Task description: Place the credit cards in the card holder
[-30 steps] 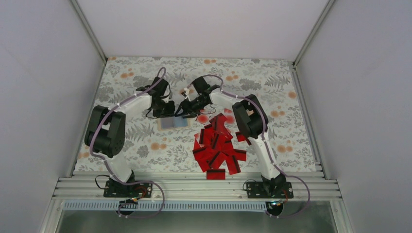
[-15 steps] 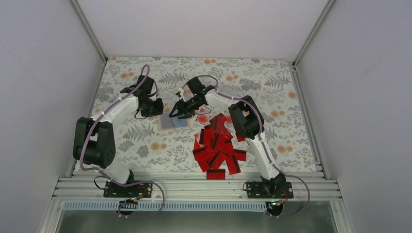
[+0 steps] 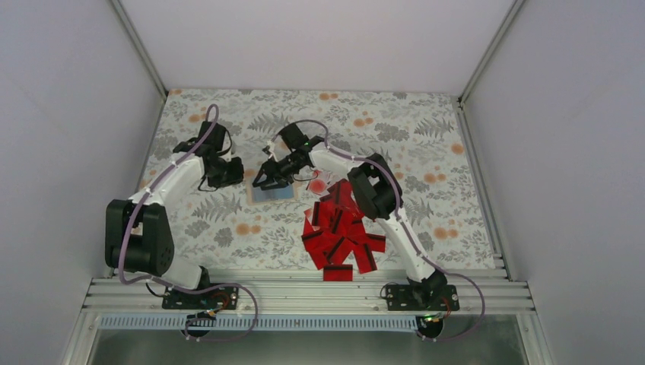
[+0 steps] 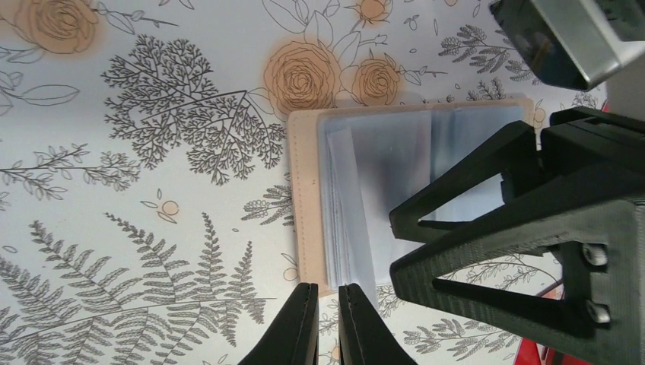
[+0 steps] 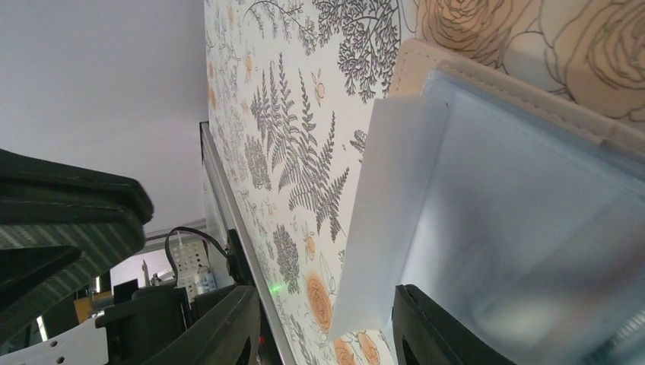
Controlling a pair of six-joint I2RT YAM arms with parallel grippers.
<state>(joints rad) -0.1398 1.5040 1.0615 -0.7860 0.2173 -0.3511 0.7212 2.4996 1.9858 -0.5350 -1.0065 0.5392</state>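
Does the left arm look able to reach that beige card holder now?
Probably yes: the left gripper hangs by a bare edge of the card holder. The right gripper covers only its other side.

Left arm and right arm are white with black joints and lilac cables; the right pincer is ribbed black.

Overhead; both wrist close-ups on card holder

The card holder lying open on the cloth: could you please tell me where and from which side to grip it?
Probably the bare tan border of the card holder, approached from the open cloth beside it: it lies flat, the clear sleeves look floppy, and the right gripper hovers over the other side.
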